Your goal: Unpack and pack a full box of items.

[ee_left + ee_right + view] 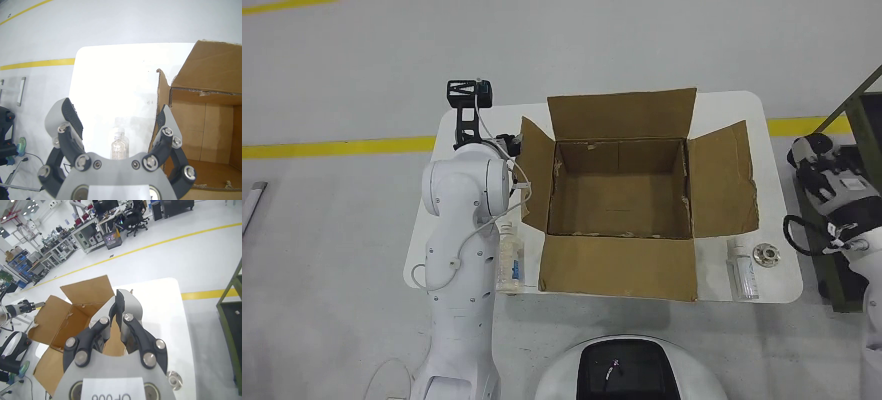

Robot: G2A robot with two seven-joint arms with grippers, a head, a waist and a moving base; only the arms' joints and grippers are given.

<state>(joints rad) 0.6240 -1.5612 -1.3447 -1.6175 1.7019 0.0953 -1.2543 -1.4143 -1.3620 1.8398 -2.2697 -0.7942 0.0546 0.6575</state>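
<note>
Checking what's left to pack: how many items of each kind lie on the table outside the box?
Clear bottles: 2, one by each side flap of the cardboard box; a second cap near the left one may be another, cannot tell
Metal ring: 1
Total: 3
</note>
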